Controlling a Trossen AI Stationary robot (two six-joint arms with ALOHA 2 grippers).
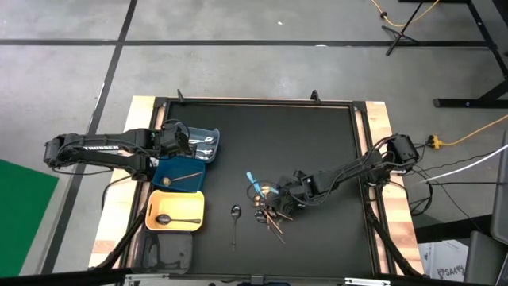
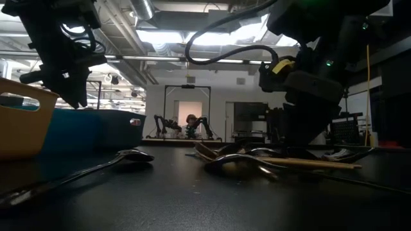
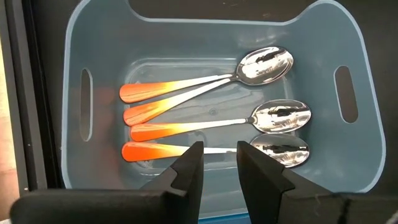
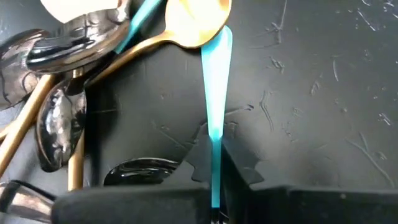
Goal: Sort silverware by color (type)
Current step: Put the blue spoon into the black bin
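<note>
My left gripper [image 3: 219, 163] hangs open over the pale grey-blue bin [image 3: 348, 37], touching nothing; several orange-handled spoons [image 3: 186, 112] lie flat on the bin's floor. In the high view this gripper [image 1: 184, 141] is at the table's left side. My right gripper [image 1: 282, 199] is low at the silverware pile [image 1: 270, 210] in the table's middle and is shut on a light blue utensil [image 4: 216, 93]. The pile holds gold [image 4: 196, 22] and black [image 4: 56, 124] pieces lying across one another. One black spoon [image 1: 236, 222] lies alone on the table. My right gripper pinches the light blue utensil's thin handle [image 4: 215, 163] between its two fingers, which lie along it. The handle runs straight out from the fingertips, and its far end goes under a gold spoon's bowl in the pile. Whether the held end is off the table I cannot tell.
A blue bin [image 1: 161, 173] with a gold spoon [image 1: 184, 176] and a yellow bin [image 1: 151, 213] with a black spoon [image 1: 176, 219] stand below the grey-blue one, and a dark bin [image 1: 167, 250] sits at the near left corner. Bare black tabletop [image 1: 317, 135] lies toward the far side.
</note>
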